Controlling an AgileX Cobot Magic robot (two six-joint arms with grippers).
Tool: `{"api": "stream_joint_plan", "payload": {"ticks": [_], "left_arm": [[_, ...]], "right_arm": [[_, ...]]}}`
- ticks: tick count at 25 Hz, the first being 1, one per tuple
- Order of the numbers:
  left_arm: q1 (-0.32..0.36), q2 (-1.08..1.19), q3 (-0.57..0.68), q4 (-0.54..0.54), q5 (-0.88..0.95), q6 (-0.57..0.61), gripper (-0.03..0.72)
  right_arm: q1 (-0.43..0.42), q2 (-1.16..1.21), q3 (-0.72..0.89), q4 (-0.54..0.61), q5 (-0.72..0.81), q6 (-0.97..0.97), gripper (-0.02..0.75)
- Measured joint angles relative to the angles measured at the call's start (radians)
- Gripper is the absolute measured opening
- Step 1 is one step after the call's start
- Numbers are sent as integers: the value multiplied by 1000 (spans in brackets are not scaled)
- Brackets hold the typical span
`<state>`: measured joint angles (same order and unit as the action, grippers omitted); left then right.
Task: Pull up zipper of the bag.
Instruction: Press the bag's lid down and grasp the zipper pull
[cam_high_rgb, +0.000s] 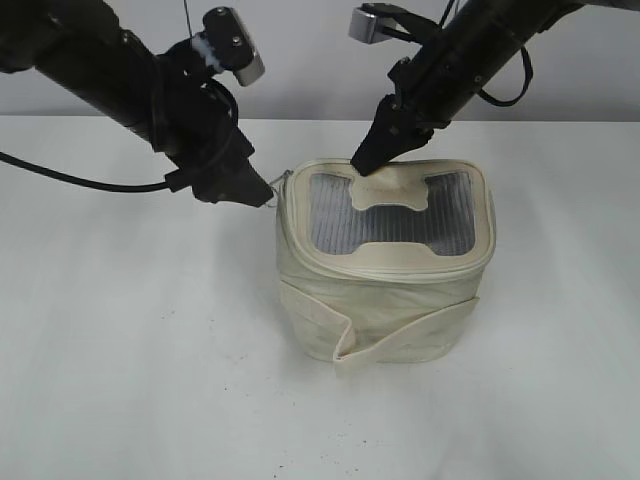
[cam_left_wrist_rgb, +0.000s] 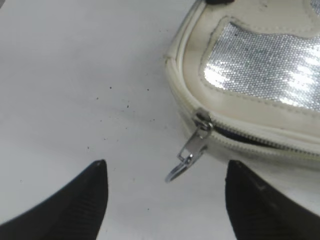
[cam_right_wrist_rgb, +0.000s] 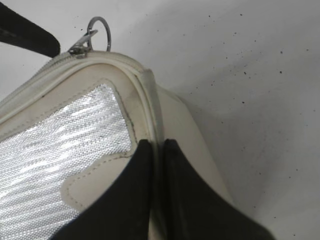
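A small, boxy cream-white bag stands upright on a white table, a little right of the middle in the exterior view. Its flat top has a grey, ribbed, see-through panel with a cream bone-shaped patch across it. A wide cream strap band wraps around the lower body, with a loose flap at the front.

A thin cream zipper runs around the lid's rim. In the left wrist view the track shows a dark, parted gap to the right of the slider. A silver metal ring pull hangs from the slider at the bag's rear left corner, out over the table.

The left gripper reaches in from the upper left, its tip just beside that corner. Its two black fingers stand well apart, one on each side of the ring pull, with nothing between them touching either finger.

The right gripper comes down from the upper right onto the back edge of the lid. Its fingers are pressed together, nipping the raised rim of the lid near the bone patch. In the right wrist view the ring pull sits at the far corner, near a dark finger of the other gripper.
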<state>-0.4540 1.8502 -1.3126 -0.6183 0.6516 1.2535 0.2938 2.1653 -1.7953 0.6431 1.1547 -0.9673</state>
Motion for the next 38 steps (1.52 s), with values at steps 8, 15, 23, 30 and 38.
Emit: {"api": "stream_joint_plan", "payload": {"ticks": [8,15,23,30,38], "left_arm": [[-38,73,-50,51,10,3,483],[-44,74,-75,126,78,-47,12],[-43,54,-79,178,171,-214,0],[-42,12,-79,154,289,-315,0],[-42,-2,-79,58,434,-370,-2]], "right_arm": [[0,0,0,-3,1,0,17],[0,0,0,-3,2,0,17],[0,1,0,1,7,35,17],[1,1,-9,4,15,103,16],[7,13,-87,-34,66,165,16]]}}
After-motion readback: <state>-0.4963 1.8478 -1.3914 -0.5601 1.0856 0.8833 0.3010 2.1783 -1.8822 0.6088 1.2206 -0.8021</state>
